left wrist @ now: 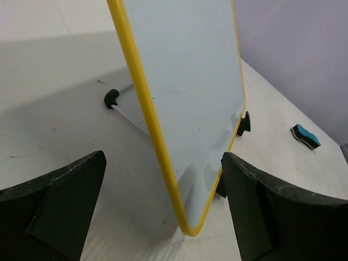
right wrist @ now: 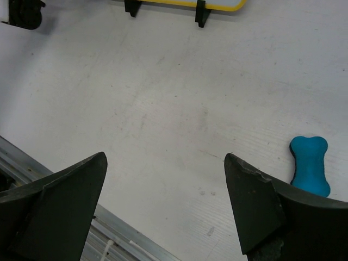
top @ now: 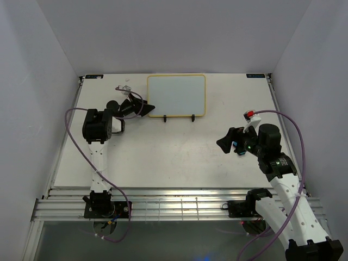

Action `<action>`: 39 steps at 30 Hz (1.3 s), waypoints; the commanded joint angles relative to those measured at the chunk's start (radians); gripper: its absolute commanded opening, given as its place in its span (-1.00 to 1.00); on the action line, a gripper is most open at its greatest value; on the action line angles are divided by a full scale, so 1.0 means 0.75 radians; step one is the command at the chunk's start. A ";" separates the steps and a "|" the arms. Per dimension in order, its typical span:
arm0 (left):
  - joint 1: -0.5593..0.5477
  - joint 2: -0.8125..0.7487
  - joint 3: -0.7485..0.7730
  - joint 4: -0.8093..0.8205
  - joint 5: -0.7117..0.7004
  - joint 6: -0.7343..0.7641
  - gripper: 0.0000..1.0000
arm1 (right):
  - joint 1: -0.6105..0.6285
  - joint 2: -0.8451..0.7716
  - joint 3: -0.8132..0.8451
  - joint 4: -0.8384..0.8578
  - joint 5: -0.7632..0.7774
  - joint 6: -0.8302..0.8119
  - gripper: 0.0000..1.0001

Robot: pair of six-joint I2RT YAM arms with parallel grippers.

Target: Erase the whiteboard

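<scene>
The whiteboard (top: 176, 95) stands at the back middle of the table on a black wire stand (top: 192, 118). Its yellow-framed face is blank. My left gripper (top: 145, 103) is open at the board's left edge. In the left wrist view the board's yellow corner (left wrist: 187, 225) sits between the open left gripper's (left wrist: 163, 163) jaws, not pinched. My right gripper (top: 225, 138) is open and empty, raised well over the table at the right. The blue bone-shaped eraser (right wrist: 310, 166) lies on the table just beside the right finger (right wrist: 255, 206). It also shows in the left wrist view (left wrist: 305, 136).
A small clip-like camera mount sits behind the left gripper, on the arm itself. White walls enclose the table on three sides. Aluminium rails (top: 179, 206) run along the near edge. Purple cables (top: 73, 117) loop off both arms. The stand's feet (right wrist: 202, 13) show in the right wrist view.
</scene>
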 commanded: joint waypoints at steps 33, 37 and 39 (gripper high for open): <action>-0.002 -2.361 -0.530 -2.386 -1.262 0.501 0.96 | 0.006 -0.024 0.388 -0.464 0.696 -0.028 0.80; 0.000 -2.535 -0.513 -2.532 -1.309 0.547 0.96 | 0.004 -0.052 0.461 -0.552 0.670 -0.042 0.80; -0.002 -2.583 -0.527 -2.597 -1.315 0.545 0.96 | 0.006 -0.091 0.476 -0.567 0.676 -0.050 0.80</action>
